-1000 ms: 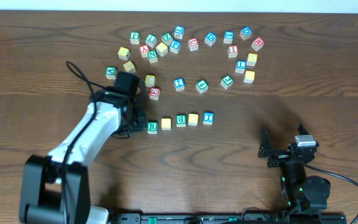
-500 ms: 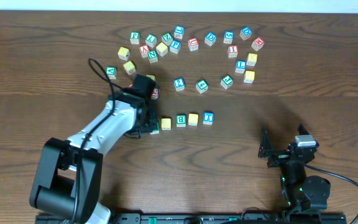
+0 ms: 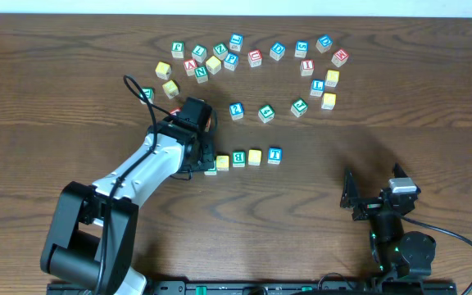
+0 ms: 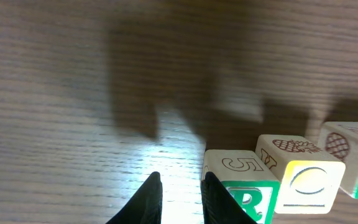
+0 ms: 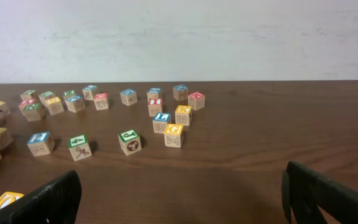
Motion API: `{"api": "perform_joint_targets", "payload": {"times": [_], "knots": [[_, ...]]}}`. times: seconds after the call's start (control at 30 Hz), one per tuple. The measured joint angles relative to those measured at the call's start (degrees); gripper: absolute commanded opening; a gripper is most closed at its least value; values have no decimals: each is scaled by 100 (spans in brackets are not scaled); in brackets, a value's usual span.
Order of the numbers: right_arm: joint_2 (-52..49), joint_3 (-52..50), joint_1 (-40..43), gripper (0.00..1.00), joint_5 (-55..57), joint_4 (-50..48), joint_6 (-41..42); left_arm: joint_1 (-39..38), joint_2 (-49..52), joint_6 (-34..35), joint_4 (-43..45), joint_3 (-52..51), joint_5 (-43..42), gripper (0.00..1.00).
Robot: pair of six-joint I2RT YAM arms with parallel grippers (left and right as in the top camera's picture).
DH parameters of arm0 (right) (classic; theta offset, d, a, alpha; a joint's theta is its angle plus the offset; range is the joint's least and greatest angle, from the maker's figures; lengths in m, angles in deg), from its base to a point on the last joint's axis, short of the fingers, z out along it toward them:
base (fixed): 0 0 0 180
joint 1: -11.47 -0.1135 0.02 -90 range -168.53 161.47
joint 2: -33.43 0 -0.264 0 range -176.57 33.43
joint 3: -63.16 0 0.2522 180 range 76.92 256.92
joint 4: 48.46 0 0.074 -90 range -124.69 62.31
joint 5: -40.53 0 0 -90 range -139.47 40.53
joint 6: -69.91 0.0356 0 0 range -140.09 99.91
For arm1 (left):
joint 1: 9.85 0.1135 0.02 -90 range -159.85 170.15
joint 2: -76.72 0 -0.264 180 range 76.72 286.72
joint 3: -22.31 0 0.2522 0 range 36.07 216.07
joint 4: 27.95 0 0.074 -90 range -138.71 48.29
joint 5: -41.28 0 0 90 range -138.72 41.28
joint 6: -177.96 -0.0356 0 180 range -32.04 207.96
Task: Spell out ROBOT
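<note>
A row of letter blocks lies mid-table: green R (image 3: pixel 211 170), yellow O (image 3: pixel 222 162), green B (image 3: pixel 238 157), yellow O (image 3: pixel 255 156), blue T (image 3: pixel 274 153). My left gripper (image 3: pixel 202 165) is low at the row's left end. In the left wrist view its fingers (image 4: pixel 179 186) are nearly together with nothing between them. The right finger touches the left side of the R block (image 4: pixel 244 194), which sits against the yellow O (image 4: pixel 309 183). My right gripper (image 3: pixel 375 199) rests at the front right, wide open and empty (image 5: pixel 179 199).
Several loose letter blocks are scattered across the back of the table (image 3: pixel 252 59), and they also show in the right wrist view (image 5: pixel 129 118). A few blocks (image 3: pixel 236 110) lie just behind the row, near my left arm. A black cable (image 3: pixel 138 86) loops off the left arm.
My left arm has swung right and the gripper has slid the R block to the right until it meets the yellow O. The right arm has not moved.
</note>
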Motion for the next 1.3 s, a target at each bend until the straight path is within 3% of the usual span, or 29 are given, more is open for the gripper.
{"api": "perform_joint_targets", "payload": {"times": [0.63, 1.03, 1.3], "knots": [[0, 0, -2, 99, 0, 0, 0, -286, 0, 42, 389, 0, -15, 22], [0, 0, -2, 99, 0, 0, 0, -286, 0, -144, -647, 1084, -11, 22], [0, 0, 0, 99, 2, 0, 0, -337, 0, -330, -684, 1325, -57, 19]]}}
